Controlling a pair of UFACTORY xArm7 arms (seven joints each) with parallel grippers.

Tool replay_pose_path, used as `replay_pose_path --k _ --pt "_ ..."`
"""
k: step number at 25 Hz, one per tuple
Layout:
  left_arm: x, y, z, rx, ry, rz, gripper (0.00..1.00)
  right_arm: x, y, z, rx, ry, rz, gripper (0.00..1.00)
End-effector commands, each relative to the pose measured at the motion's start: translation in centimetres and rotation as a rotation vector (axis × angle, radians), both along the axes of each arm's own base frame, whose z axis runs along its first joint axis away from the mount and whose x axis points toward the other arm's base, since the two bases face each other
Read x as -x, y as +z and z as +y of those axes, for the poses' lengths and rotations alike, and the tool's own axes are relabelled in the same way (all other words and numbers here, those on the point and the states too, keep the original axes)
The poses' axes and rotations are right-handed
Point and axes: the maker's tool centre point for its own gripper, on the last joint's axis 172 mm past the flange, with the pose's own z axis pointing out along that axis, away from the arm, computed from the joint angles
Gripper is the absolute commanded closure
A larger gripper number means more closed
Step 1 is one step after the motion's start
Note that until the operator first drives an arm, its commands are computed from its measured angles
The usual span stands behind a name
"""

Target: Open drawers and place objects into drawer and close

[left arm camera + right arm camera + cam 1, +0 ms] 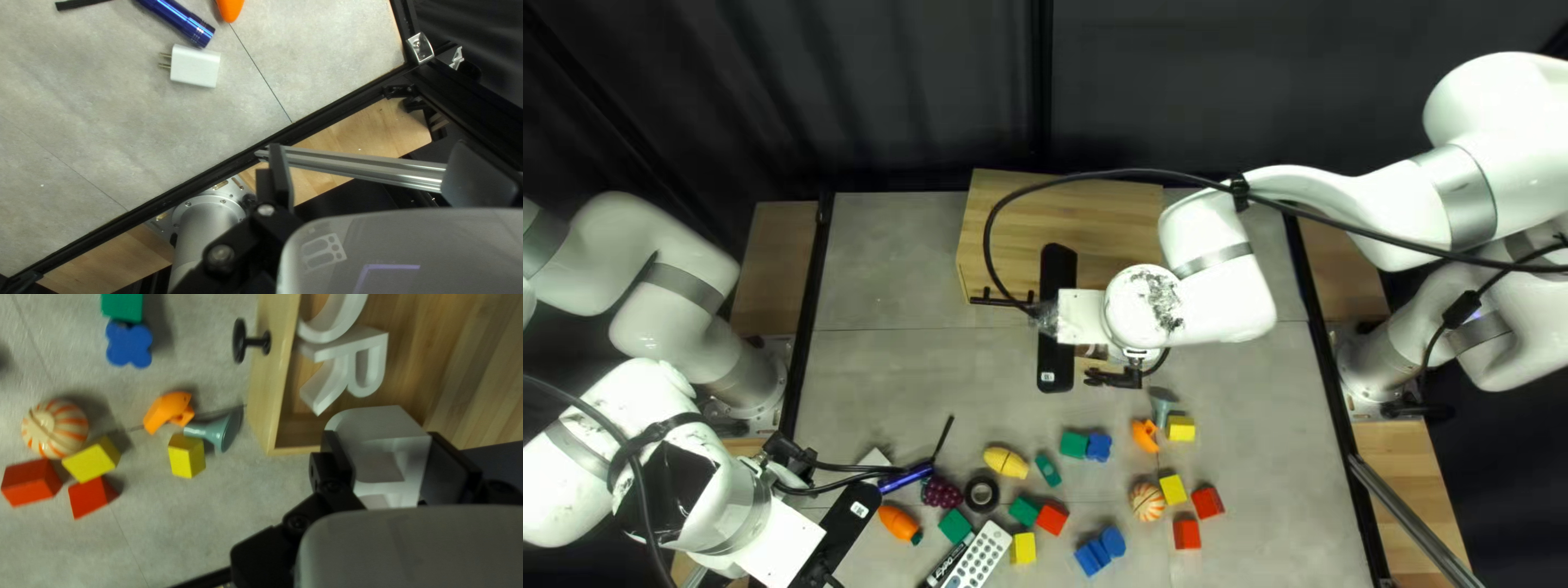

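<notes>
My right gripper (1127, 377) is over the wooden cabinet (1122, 218), mostly hidden by its own arm. In the right wrist view this gripper (395, 463) is shut on a white block letter (387, 441), at the side wall of the pulled-out drawer (264, 397); its height cannot be told. Inside the drawer lie a white R (368, 362) and a curved white letter (332, 321). A black knob (239, 341) projects from the drawer front. My left gripper (786, 449) hangs by the table's left edge; in its wrist view the gripper (378, 169) stands open, holding nothing.
Outside the drawer lie an orange toy (168, 411), a grey-green funnel-like piece (215, 430) and a yellow block (186, 455). Several blocks, a striped ball (1147, 502), a remote (978, 555) and black tape (981, 493) are spread nearer. A white charger (195, 66) and blue flashlight (180, 20) lie beyond my left gripper.
</notes>
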Motion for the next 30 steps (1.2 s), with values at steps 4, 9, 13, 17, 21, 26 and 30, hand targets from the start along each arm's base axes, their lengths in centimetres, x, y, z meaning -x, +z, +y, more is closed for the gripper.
replay_pose_path --k 4,9,13,17,21,26,30 --pt "0.0 0.0 0.0 0.000 0.000 0.000 0.00 -1.5 -0.7 -0.9 -0.098 -0.006 -0.011 1.00" --pt "0.0 0.0 0.0 0.000 0.000 0.000 0.00 -1.7 -1.3 -1.0 -0.158 0.014 -0.042 1.00" --pt "0.0 0.0 0.0 0.000 0.000 0.000 0.00 -2.2 -1.8 -1.7 -0.185 0.052 -0.080 1.00" --pt "0.0 0.0 0.0 0.000 0.000 0.000 0.00 -3.0 -2.3 -2.3 -0.184 0.101 -0.090 1.00" --pt "0.0 0.0 0.0 0.000 0.000 0.000 0.00 -3.4 -2.9 -2.9 -0.172 0.153 -0.074 1.00" --pt "0.0 0.0 0.0 0.000 0.000 0.000 0.00 -3.0 -3.5 -3.4 -0.159 0.180 -0.055 1.00" --pt "0.0 0.0 0.0 0.000 0.000 0.000 0.00 -2.0 -3.9 -4.4 -0.141 0.183 -0.050 1.00"
